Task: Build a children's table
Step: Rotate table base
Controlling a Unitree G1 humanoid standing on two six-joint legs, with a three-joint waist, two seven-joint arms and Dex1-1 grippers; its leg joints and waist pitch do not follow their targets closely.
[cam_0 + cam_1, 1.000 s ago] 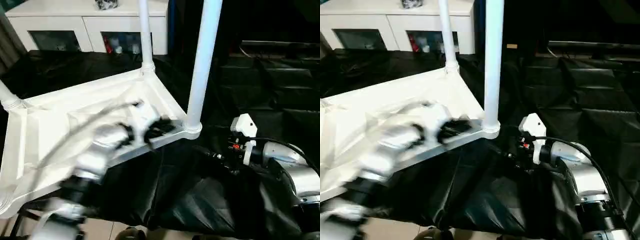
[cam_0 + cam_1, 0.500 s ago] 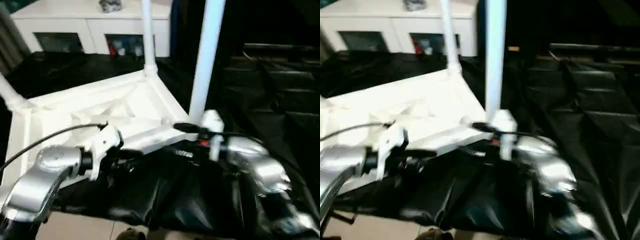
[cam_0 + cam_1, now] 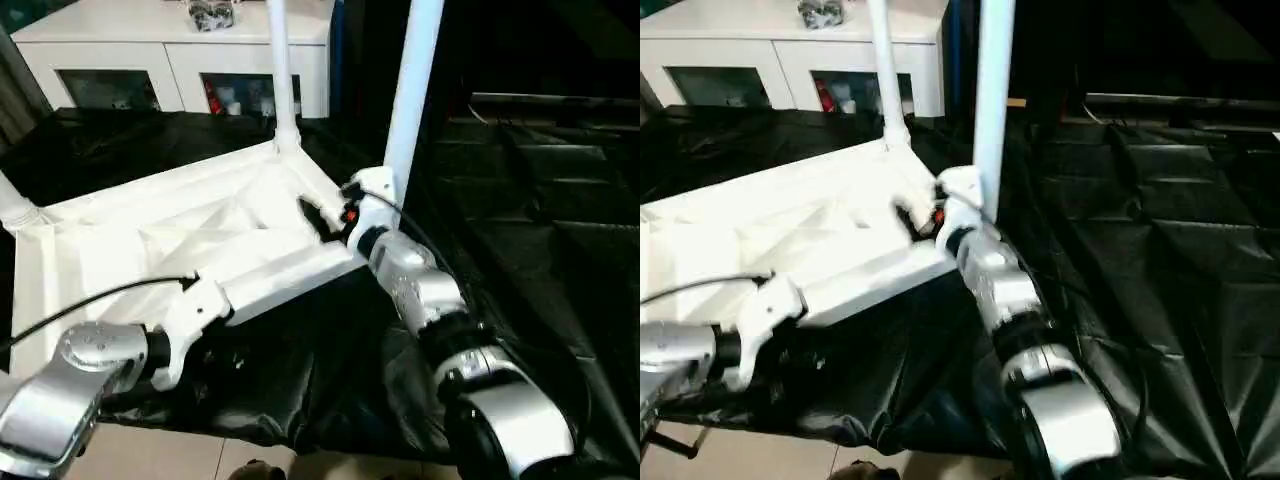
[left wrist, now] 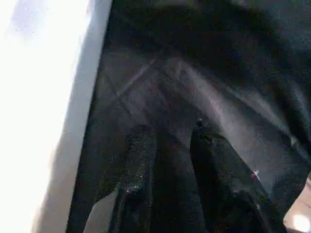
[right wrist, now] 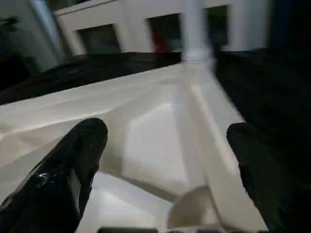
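The white tabletop lies upside down on black cloth, ribbed underside up. Three white legs stand in its corner sockets: a back one, a front right one and a left one. My right gripper hovers open over the ribbed underside beside the front right leg, its fingers wide apart with nothing between them. My left gripper is low beside the tabletop's near edge, over the black cloth, fingers apart and empty.
A white glass-door cabinet stands behind the tabletop with a small object on top. Crumpled black cloth covers the surface to the right and front. Tan floor shows below the cloth's near edge.
My right arm swung in from the right to the tabletop by the front right leg. My left arm drew back off the tabletop and down to its near edge.
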